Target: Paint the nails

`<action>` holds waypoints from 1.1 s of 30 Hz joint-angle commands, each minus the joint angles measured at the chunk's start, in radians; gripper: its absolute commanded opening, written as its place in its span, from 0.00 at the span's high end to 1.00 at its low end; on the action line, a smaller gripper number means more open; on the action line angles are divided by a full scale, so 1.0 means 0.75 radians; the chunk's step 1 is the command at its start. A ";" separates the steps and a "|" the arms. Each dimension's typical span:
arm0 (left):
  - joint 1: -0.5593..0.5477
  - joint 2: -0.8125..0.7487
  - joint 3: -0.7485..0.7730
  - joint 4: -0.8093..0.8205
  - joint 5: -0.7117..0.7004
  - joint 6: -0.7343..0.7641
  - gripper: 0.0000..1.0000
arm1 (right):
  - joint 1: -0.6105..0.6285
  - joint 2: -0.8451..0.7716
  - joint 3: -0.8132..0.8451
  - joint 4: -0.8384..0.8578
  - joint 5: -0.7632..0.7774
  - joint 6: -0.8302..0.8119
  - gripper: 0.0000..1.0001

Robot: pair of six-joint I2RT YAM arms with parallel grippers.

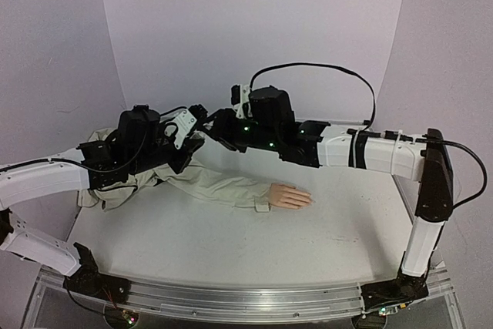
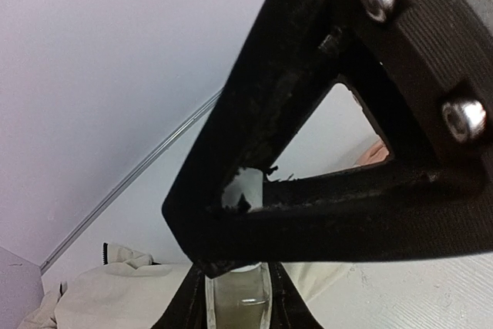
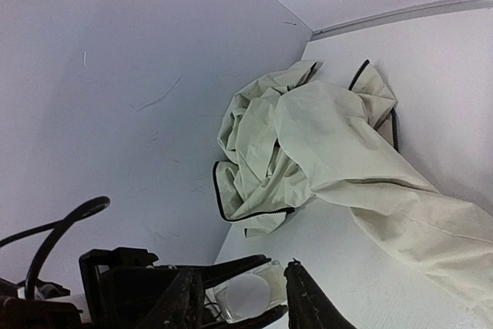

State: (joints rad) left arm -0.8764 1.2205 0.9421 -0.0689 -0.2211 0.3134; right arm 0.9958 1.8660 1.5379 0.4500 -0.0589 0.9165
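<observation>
The peach mannequin hand [image 1: 290, 196] lies palm down on the white table, fingers to the right; its nails [image 1: 307, 199] are too small to make out. Its beige sleeve [image 1: 223, 186] runs back left. My left gripper [image 1: 199, 119] [image 2: 237, 287] is shut on a small clear bottle [image 2: 239, 302] with a white cap [image 3: 247, 295], held above the sleeve. My right gripper [image 1: 218, 125] [image 3: 246, 292] meets it there, jaws open on either side of the cap with a gap on each side. Its black fingers [image 2: 347, 206] block most of the left wrist view.
The rest of the beige jacket [image 3: 308, 136] lies bunched at the table's back left corner by the lilac wall. The table [image 1: 347, 229] ends at a metal rail in front. A black cable [image 1: 323, 67] arches over the right arm.
</observation>
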 commanded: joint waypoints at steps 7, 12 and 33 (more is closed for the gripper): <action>-0.007 -0.033 0.017 0.086 0.027 -0.072 1.00 | 0.014 0.009 0.026 0.152 -0.050 -0.018 0.86; -0.005 -0.093 -0.012 0.086 0.414 -0.066 1.00 | 0.001 -0.111 -0.106 0.235 -0.117 -0.254 1.00; 0.166 -0.017 0.058 0.122 1.451 -0.241 1.00 | -0.203 -0.404 -0.342 0.209 -1.247 -0.979 1.00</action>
State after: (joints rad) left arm -0.7471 1.2724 0.9852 -0.0601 1.0306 0.0612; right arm 0.8661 1.6455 1.2797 0.5663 -1.0283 0.1856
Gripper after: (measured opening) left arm 0.217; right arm 0.154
